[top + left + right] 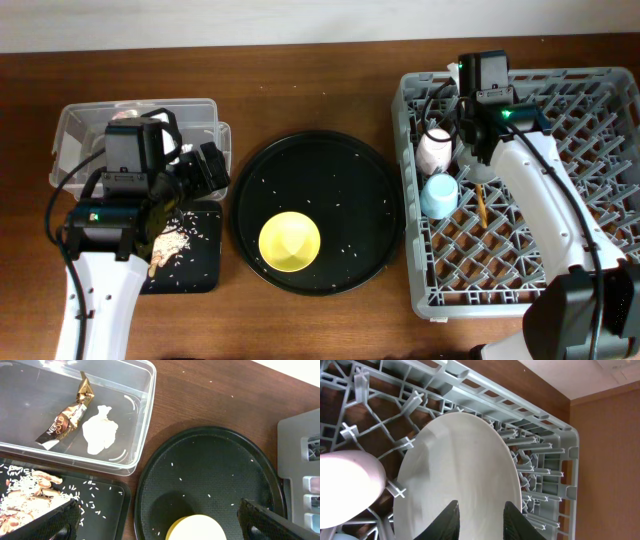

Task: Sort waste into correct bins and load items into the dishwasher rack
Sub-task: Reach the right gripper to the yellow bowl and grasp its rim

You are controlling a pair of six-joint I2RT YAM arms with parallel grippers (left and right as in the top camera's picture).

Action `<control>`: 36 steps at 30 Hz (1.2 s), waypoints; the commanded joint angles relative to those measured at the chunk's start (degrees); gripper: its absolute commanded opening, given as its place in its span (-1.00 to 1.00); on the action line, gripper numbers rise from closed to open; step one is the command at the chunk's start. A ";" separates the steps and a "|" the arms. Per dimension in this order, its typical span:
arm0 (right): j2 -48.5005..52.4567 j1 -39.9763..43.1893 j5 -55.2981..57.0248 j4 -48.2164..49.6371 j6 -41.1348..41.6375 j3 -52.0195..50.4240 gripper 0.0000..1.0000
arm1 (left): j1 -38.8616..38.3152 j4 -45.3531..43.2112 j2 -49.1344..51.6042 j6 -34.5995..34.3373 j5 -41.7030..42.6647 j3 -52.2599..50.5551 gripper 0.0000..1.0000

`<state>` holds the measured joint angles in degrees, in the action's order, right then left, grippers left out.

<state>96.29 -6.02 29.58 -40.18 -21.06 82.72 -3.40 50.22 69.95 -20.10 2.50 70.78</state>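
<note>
Clear box (144,415): far left at the back. Inside it, the gold-foil wrapper (67,417) lies just beside the crumpled paper ball (100,430).
Black tray (107,510): sits right in front of the box. Brownish food scraps (30,492) are heaped at its left end, with pale grains strewn over the rest.
Left gripper (159,510): spread wide with nothing in its grasp. It hangs where the box, the black tray and the round tray come together, and all the waste lies below it.
Round black tray (330,170): in the middle of the table, speckled with crumbs.
Yellow bowl (290,242): upright on the near-left part of the round tray. In the left wrist view its rim peeks in at the bottom edge, between the two spread fingers and untouched.
Dishwasher rack (600,110): fills the right side of the table.
Pink cup (436,150): at the rack's left edge, with the light-blue cup (440,195) just in front of it.
Chopsticks (482,205): in the rack, just right of the light-blue cup.
Plate (460,475): on edge among the pegs near the rack's back-left corner, leaning, with the pink cup beside it.
Right gripper (482,517): fingers parted, hovering right at the plate, whose pale face shows in the gap between them. They are not clamped on it, and I cannot tell whether a pad touches it.
</note>
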 commanded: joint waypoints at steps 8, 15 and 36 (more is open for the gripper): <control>-8.72 -8.50 -18.27 -4.22 17.40 4.79 -0.31 | 0.20 0.02 -0.55 0.68 -0.83 0.20 0.99; -10.10 -21.84 -50.56 -14.62 26.10 4.26 -0.03 | 0.20 0.02 -0.55 0.66 -0.83 0.20 0.99; 13.40 -48.76 -46.80 -10.93 29.11 1.81 -0.04 | 0.20 0.02 -0.55 0.68 -0.81 0.20 0.99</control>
<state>105.56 -53.19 -19.31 -51.33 7.60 84.95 -3.40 50.19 69.95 -20.10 2.50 70.78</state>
